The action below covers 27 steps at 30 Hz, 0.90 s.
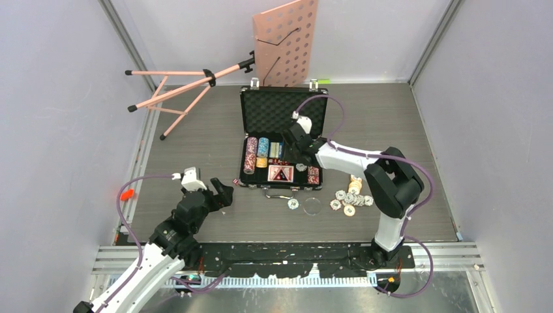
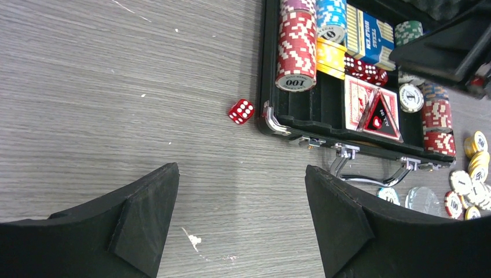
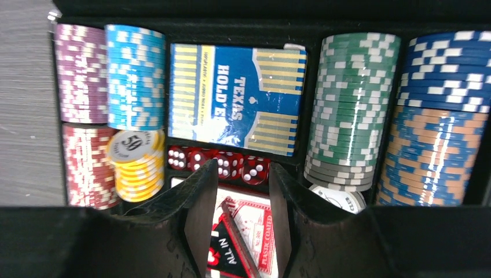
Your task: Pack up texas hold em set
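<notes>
Black foam jaws of the left gripper (image 2: 240,171) gaped wide over the grey table (image 2: 87,87), grasping nothing; a red die (image 2: 241,111) lay just beside the open briefcase (image 1: 274,107); loose chips (image 1: 349,199) sat right of its handle; inside, the right gripper (image 3: 243,174) hung part-open, empty, above the red card deck (image 3: 260,231); pink music stand (image 1: 287,39) behind.
</notes>
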Each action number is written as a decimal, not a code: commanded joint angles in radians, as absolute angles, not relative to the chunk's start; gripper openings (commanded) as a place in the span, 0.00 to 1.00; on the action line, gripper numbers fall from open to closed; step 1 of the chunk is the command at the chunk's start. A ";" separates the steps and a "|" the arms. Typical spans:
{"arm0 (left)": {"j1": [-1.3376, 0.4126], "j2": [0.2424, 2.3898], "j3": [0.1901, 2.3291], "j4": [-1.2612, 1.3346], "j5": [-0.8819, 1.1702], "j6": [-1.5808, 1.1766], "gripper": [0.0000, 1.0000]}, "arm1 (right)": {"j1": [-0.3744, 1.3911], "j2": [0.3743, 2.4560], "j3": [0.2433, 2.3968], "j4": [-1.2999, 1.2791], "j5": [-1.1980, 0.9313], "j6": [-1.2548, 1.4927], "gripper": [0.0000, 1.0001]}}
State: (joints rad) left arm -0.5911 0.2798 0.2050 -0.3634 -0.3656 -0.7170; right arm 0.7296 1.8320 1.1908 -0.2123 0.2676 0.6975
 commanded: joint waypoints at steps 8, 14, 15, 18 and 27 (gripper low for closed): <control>-0.593 0.497 0.261 -0.291 -0.370 -0.712 0.82 | 0.729 1.552 1.154 -0.272 0.250 0.633 0.43; -0.591 0.712 0.322 -0.266 -0.387 -0.819 0.70 | 0.730 1.443 1.114 -0.305 0.254 0.606 0.43; -0.589 0.730 0.330 -0.254 -0.388 -0.825 0.70 | 0.730 1.425 1.106 -0.310 0.258 0.601 0.43; -0.582 0.760 0.357 -0.227 -0.388 -0.819 0.62 | 0.729 1.387 1.088 -0.320 0.265 0.587 0.43; -0.455 0.910 0.569 -0.362 -0.239 -0.491 0.64 | 0.730 1.317 1.040 -0.333 0.262 0.565 0.42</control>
State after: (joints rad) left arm -0.5072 0.8585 0.4774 -0.3325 -0.3347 -0.6811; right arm 0.7296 1.3643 1.0431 -0.3363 0.2527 0.5922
